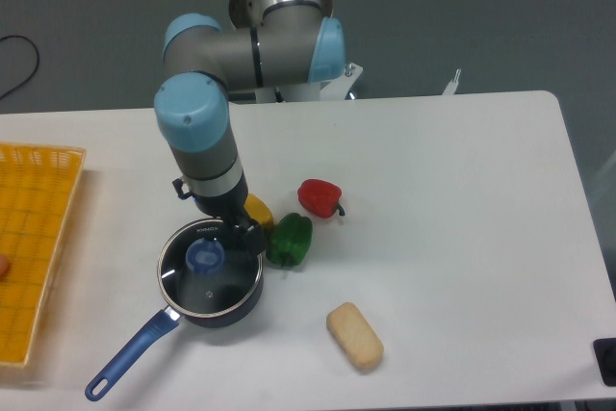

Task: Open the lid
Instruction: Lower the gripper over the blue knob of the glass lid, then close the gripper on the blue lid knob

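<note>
Camera view: lid (209, 271) sits on the saucepan (197, 307), knob (205, 255) up.
Gripper (241, 234): over the pan's far right rim; jaw opening cannot be told.
Peppers: yellow (258, 210), green (290, 239), red (320, 197) just beside.
Bread (354, 336): near front.

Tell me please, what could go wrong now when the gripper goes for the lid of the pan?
1. The gripper sits over the right rim of the lid, not over the blue knob; descending here could strike glass.
2. The yellow pepper and green pepper lie close beside the saucepan; the fingers might bump them.
3. A poor grip might drag the pan along.
</note>
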Robot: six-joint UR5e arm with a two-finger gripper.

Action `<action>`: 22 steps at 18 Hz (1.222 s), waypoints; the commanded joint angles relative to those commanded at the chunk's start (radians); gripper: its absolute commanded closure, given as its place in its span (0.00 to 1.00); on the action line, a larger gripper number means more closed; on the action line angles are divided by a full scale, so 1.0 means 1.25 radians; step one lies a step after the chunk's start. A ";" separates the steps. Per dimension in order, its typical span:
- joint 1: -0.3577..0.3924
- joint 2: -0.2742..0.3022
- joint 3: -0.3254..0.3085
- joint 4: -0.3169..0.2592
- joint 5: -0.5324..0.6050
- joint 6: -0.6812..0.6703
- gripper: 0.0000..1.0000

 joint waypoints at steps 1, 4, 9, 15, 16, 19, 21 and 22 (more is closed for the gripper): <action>-0.001 -0.004 0.000 0.000 0.000 0.000 0.00; -0.009 -0.013 0.002 0.000 -0.001 -0.006 0.00; -0.025 -0.027 0.007 0.000 -0.001 -0.031 0.00; -0.031 -0.037 0.013 0.000 -0.001 -0.047 0.00; -0.036 -0.042 0.018 0.000 -0.001 -0.049 0.00; -0.038 -0.055 0.033 0.000 -0.001 -0.063 0.00; -0.042 -0.059 0.036 0.000 0.000 -0.065 0.00; -0.043 -0.060 0.037 0.000 0.000 -0.065 0.00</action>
